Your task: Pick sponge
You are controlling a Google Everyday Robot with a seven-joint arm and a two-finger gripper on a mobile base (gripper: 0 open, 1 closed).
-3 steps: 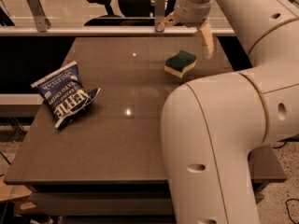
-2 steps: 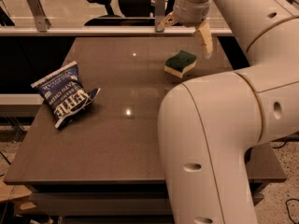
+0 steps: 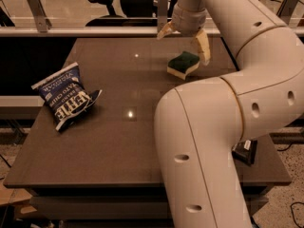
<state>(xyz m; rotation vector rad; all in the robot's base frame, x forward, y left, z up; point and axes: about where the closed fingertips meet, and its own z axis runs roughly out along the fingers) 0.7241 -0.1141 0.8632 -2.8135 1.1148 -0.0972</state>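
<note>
The sponge (image 3: 183, 64), dark green on top with a pale yellow base, lies flat on the brown table (image 3: 114, 141) toward the far right. My gripper (image 3: 184, 39) hangs just above and behind it, open, with one tan finger (image 3: 165, 31) to the sponge's left rear and the other finger (image 3: 203, 46) beside its right edge. The gripper holds nothing.
A blue chip bag (image 3: 65, 96) lies at the table's left side. My large white arm (image 3: 213, 141) covers the table's right front. A small dark object (image 3: 245, 151) sits at the table's right edge. Office chairs (image 3: 107, 1) and a rail stand beyond the far edge.
The gripper has shifted very slightly; the sponge and chip bag have not moved.
</note>
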